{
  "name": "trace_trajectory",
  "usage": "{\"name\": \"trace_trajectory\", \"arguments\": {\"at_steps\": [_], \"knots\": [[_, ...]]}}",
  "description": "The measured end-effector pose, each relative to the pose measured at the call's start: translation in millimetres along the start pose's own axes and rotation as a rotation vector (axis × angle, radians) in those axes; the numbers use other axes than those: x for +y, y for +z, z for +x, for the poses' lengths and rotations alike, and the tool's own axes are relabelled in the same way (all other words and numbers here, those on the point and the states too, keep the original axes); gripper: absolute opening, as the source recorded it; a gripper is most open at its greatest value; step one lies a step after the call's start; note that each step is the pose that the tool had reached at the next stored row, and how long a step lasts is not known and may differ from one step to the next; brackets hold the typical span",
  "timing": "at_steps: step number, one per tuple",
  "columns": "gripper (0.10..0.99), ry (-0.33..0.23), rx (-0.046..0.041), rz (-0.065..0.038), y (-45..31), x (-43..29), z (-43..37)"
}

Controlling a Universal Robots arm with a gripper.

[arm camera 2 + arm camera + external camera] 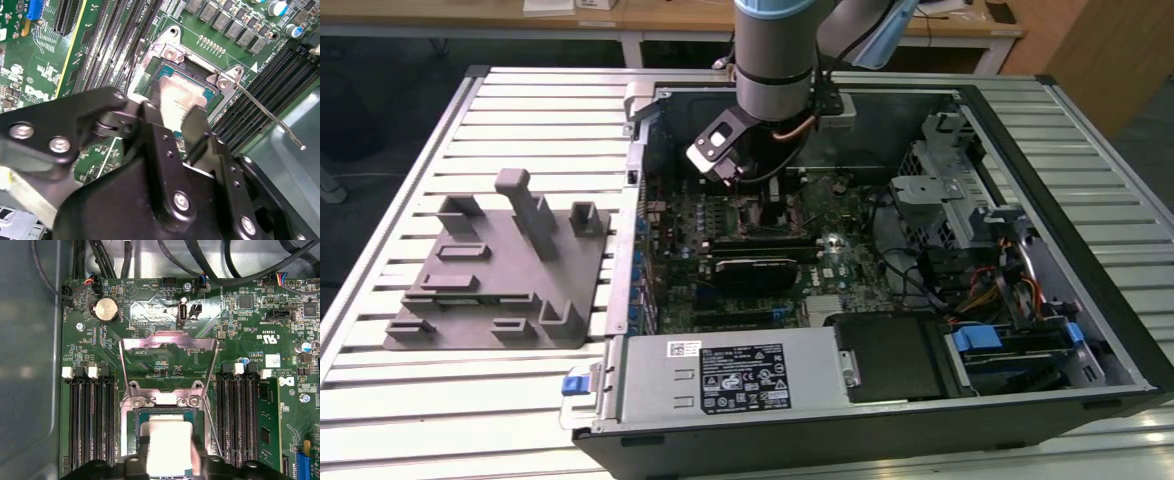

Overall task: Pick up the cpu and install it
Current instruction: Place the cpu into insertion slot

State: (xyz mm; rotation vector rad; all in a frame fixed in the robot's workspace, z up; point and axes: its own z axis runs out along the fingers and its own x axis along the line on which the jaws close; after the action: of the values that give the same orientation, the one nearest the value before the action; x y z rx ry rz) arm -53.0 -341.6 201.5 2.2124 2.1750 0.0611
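The cpu (pixel 167 447), a small square chip with a pale silver top, sits between my gripper's (pixel 170 456) black fingers (pixel 141 456), directly over the open socket (pixel 165 401) on the green motherboard. In the second wrist view the cpu (pixel 177 95) lies level within the socket frame (pixel 170 52), with the gripper's fingers open at its two sides. I cannot tell whether the chip rests in the socket or hovers just above it. The socket's metal load plate (pixel 170 344) is swung open. In the exterior view the gripper (pixel 758 185) reaches down into the computer case.
A thin socket lever (pixel 265 112) sticks out beside the socket. Memory slots (pixel 90 425) flank it on both sides. A grey plastic fixture (pixel 500 265) stands on the slatted table at the exterior view's left. A silver box (pixel 720 375) and drive cage (pixel 947 190) fill the case's edges.
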Motion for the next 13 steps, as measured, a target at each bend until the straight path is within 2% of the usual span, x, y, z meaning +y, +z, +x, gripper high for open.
{"name": "trace_trajectory", "arguments": {"at_steps": [1,2,3,4,7,8,9,13], "knots": [[0.420,0.000,-0.0001,0.000,0.0,0.0,0.0],[0.420,0.000,0.0000,0.000,-0.1,0.0,0.0],[0.361,0.000,-0.0001,0.000,-0.1,0.0,0.0],[0.361,0.000,-0.0001,0.000,-0.1,0.0,0.0],[0.184,0.000,0.0000,0.000,-0.2,0.0,0.0],[0.184,0.000,-0.0001,0.000,-0.2,0.0,0.0],[0.125,0.000,0.0000,0.000,-0.3,0.0,0.0],[0.106,0.000,0.0000,0.000,-0.4,0.0,0.0]]}}
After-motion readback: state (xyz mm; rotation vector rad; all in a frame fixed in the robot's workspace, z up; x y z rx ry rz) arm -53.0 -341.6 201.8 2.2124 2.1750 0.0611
